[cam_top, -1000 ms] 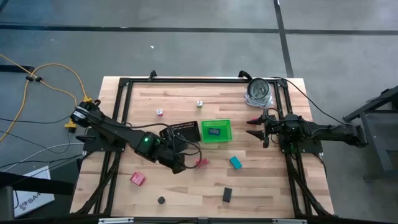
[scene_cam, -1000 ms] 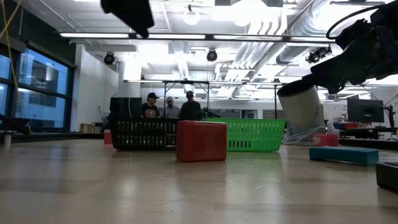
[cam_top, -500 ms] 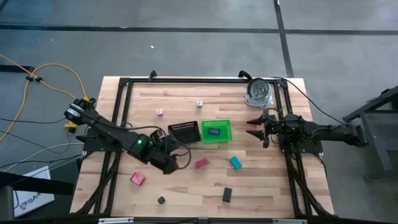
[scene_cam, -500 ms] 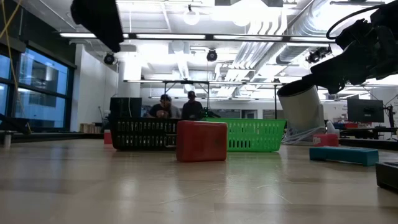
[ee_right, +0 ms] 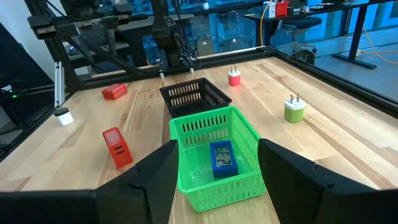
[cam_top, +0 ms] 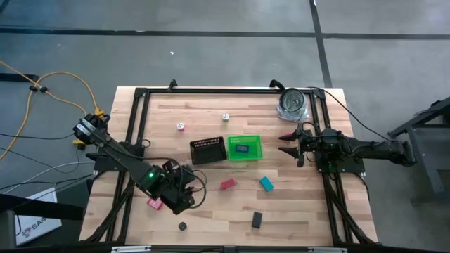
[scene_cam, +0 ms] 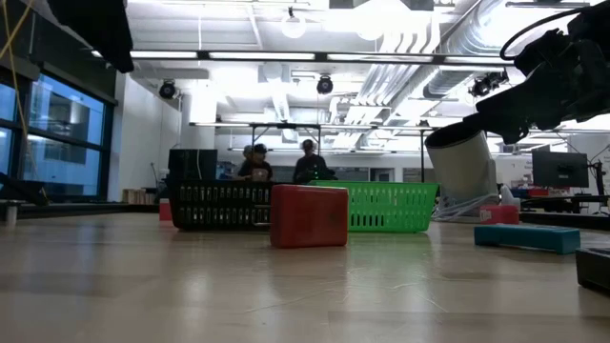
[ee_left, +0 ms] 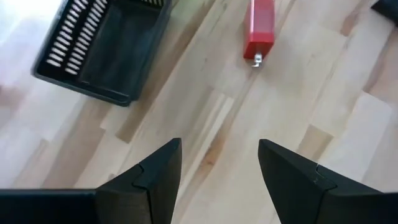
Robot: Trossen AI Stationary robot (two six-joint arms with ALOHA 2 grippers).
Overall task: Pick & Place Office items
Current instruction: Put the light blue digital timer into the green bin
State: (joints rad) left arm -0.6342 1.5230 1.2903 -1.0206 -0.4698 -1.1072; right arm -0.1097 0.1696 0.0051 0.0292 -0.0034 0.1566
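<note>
The left gripper [ee_left: 217, 171] hung open and empty; to grasp the pink block [cam_top: 155, 204], seemingly beside it, it needed centring first

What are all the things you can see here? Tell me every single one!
table: one, light wood, under everything
mesh tray: one, black, mid-table
bin: one, green, right beside the tray
blue block: one, inside the bin
red blocks: three, one below the bin, one beside the left gripper, one by the right gripper's fingers
teal block: one, right of the first red block
black block: one, near the bottom edge
round bit: one, black, near the bottom edge
small plugs: two, pink and whitish, above the tray
round object: one, shiny silver, top right corner
people: two, far behind the table
left gripper: one, dark, jaws open, empty, lower left
right gripper: one, dark, jaws open, empty, right of the bin
</note>
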